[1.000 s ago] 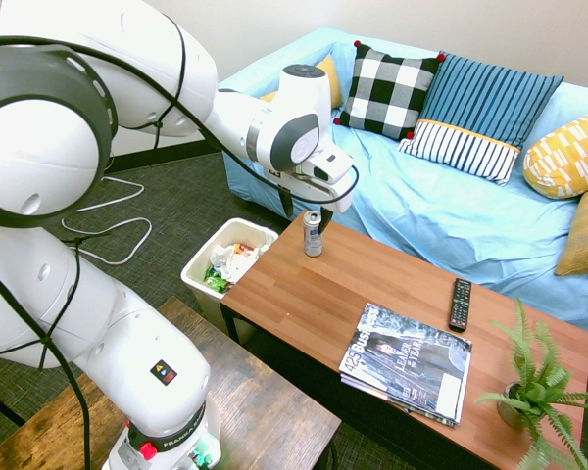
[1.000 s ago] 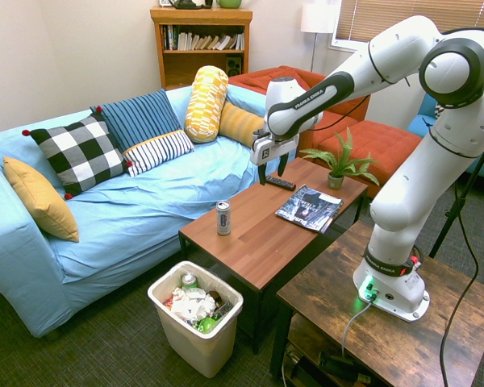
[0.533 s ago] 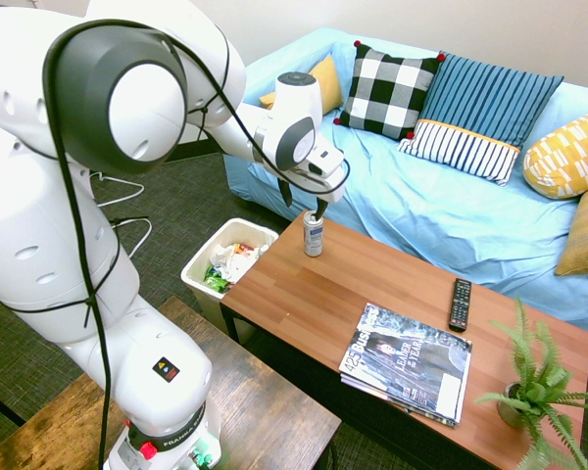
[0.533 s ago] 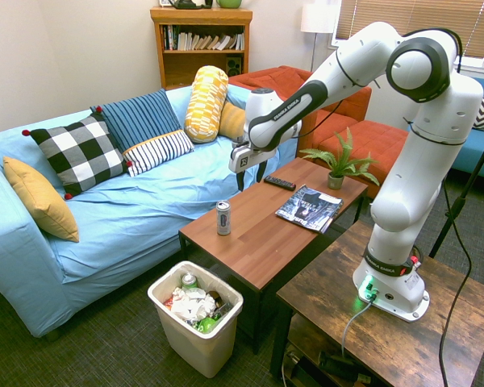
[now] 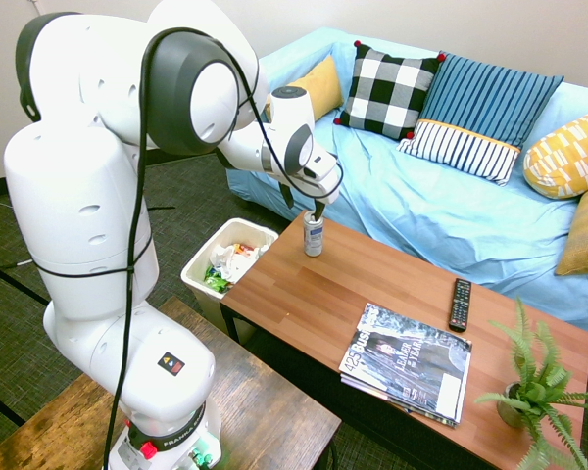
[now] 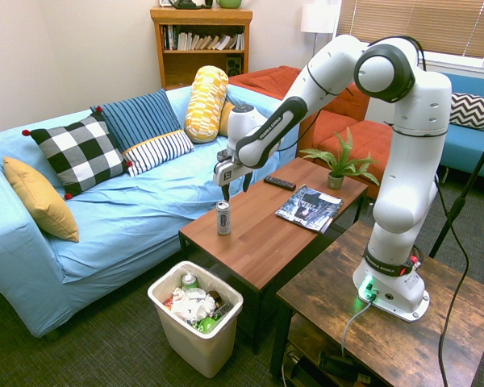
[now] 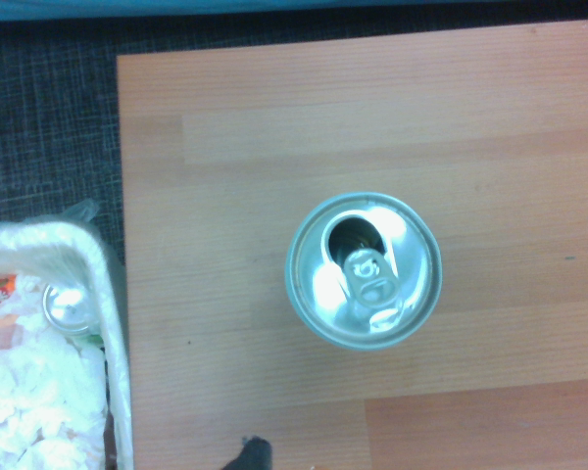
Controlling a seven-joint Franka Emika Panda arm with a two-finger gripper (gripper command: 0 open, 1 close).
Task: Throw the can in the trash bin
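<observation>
The slim silver can (image 5: 314, 235) (image 6: 223, 218) stands upright near the corner of the wooden coffee table (image 5: 372, 294) (image 6: 266, 234) closest to the sofa and the bin. My gripper (image 5: 316, 208) (image 6: 235, 188) hangs open above the table just short of it, fingers pointing down, not touching it. The wrist view looks straight down on the can's opened top (image 7: 363, 271). The white trash bin (image 5: 198, 264) (image 6: 226, 334) sits on the floor beside that table end, filled with crumpled paper and other cans; its rim (image 7: 103, 294) also shows in the wrist view.
On the table lie a magazine (image 5: 409, 362) (image 6: 309, 207), a black remote (image 5: 460, 304) (image 6: 280, 183) and a small potted plant (image 5: 534, 392) (image 6: 339, 165). The blue sofa (image 5: 441, 196) (image 6: 113, 210) with cushions runs along the table's far side. A darker wooden table (image 6: 387, 322) bears the arm.
The arm has swung towards the can: the gripper moved from over the table's middle to just short of the can. The can has not moved, and the gripper stays open.
</observation>
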